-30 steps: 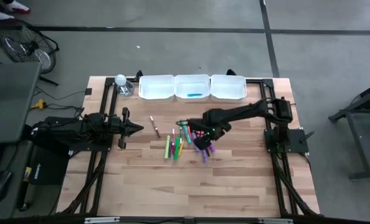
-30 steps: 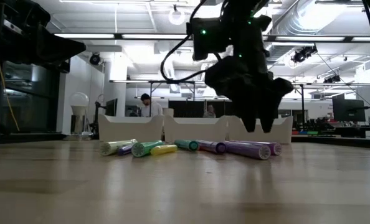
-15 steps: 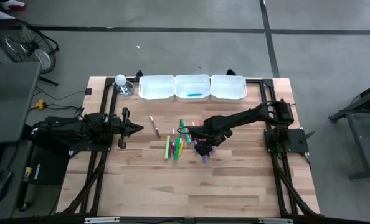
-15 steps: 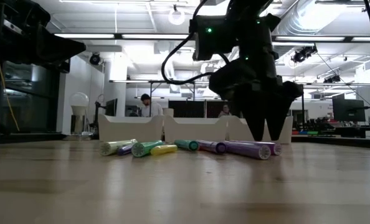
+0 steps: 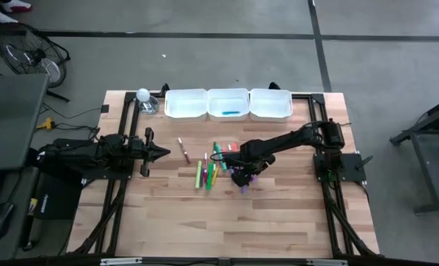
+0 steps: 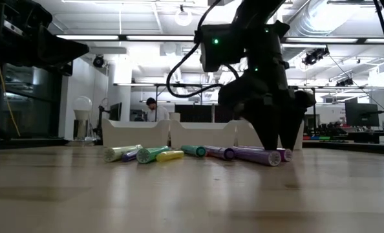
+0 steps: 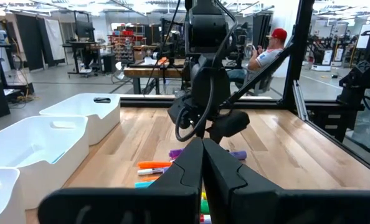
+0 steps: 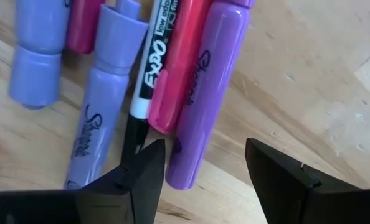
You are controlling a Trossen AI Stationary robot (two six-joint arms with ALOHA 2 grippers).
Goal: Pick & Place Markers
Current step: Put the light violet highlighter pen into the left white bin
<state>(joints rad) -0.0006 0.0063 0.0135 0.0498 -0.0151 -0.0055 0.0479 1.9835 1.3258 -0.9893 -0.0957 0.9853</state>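
Observation:
Loose markers (image 5: 211, 171) in green, yellow, orange, pink and purple lie flat on the wooden table (image 5: 278, 222) near its middle. My right gripper (image 8: 207, 177) points down, open, low over the right end of the pile. Its fingers stand on either side of a purple marker (image 8: 203, 93), beside a pink marker (image 8: 180, 56), a black-and-white marker (image 8: 149, 68) and two lavender markers (image 8: 98, 118). In the low view my right gripper (image 6: 277, 144) hangs just above that purple marker (image 6: 253, 155). My left gripper (image 5: 160, 153) waits shut at the table's left.
Three white trays (image 5: 185, 103) (image 5: 227, 94) (image 5: 270, 103) stand in a row along the far edge; the middle one holds a blue marker (image 5: 230, 113). A light bulb (image 5: 143, 96) sits at the far left corner. One brown marker (image 5: 183, 148) lies apart, left of the pile.
My right gripper has sunk toward the purple end of the marker pile, staying open. The markers have not moved.

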